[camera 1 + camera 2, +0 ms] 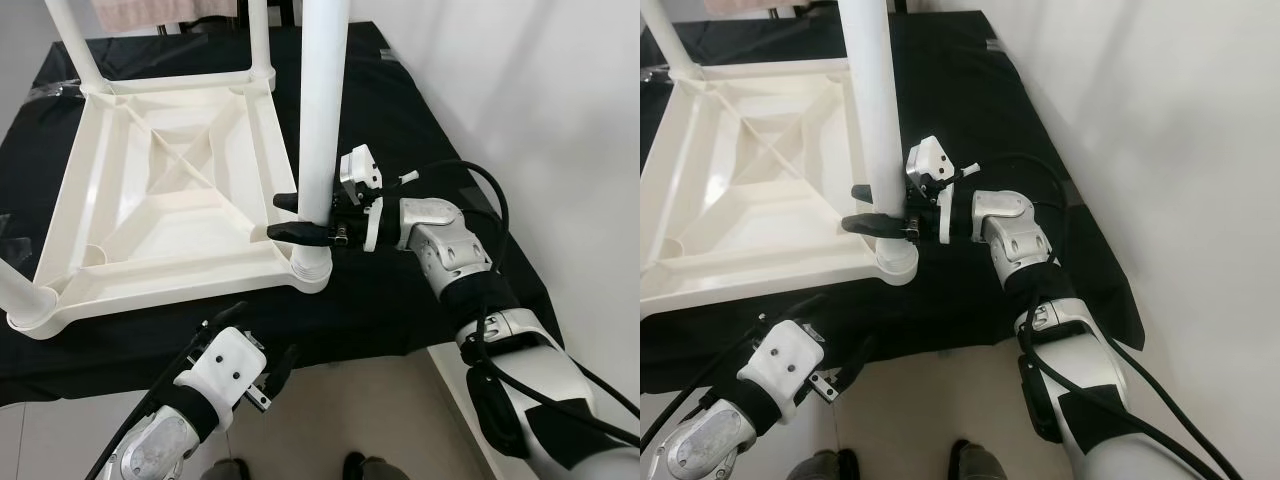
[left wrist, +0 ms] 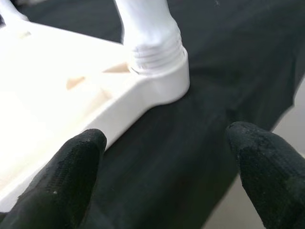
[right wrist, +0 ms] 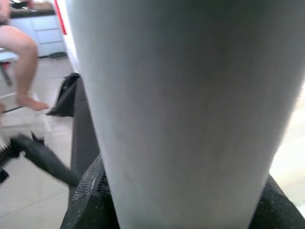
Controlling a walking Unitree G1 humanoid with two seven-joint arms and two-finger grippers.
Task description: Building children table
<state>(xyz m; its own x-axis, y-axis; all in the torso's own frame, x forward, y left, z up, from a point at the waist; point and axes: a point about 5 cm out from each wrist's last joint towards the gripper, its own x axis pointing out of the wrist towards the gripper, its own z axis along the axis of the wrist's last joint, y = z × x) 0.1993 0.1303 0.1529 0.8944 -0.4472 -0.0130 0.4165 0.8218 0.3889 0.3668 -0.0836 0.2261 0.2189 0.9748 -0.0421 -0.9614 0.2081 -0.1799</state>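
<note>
Nearest to us, our left gripper (image 1: pixel 262 365) hangs just off the near edge of the black-covered tabletop (image 1: pixel 400 300), its two black fingers (image 2: pixel 71 176) spread apart and holding nothing; along them we look at the near corner socket (image 2: pixel 162 78) of the children's table, where a ribbed leg end sits in the round collar. Below the edge lies pale tiled floor (image 1: pixel 330 410). Just beyond, the white plastic children's table (image 1: pixel 170 200) lies upside down on the black cloth, its ribbed underside facing up. At its near right corner a white leg (image 1: pixel 320 120) stands upright in the socket, and our right gripper (image 1: pixel 297 217) is clamped on that leg low down, one finger on each side just above the collar, the arm reaching in from the right. Farther back, another leg (image 1: pixel 258 40) rises from the far corner and one more (image 1: pixel 75 45) from the far left. At the near left corner a fourth leg (image 1: pixel 18 290) leans out of frame.
</note>
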